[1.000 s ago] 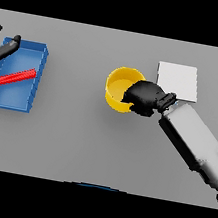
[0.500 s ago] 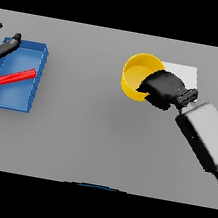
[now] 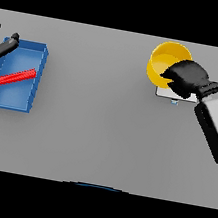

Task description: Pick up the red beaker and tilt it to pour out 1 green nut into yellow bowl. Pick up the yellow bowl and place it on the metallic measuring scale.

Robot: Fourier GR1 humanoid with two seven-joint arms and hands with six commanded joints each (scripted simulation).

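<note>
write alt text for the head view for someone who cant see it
The robot's right hand grips the yellow bowl by its rim, holding it over the metallic scale at the table's far right. At far left, the left hand sits at the edge of a blue tray holding the red beaker.

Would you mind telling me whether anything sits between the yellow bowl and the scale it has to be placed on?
Nothing visible does. The right hand holds the yellow bowl right over the metallic scale, which is mostly hidden beneath them.
</note>
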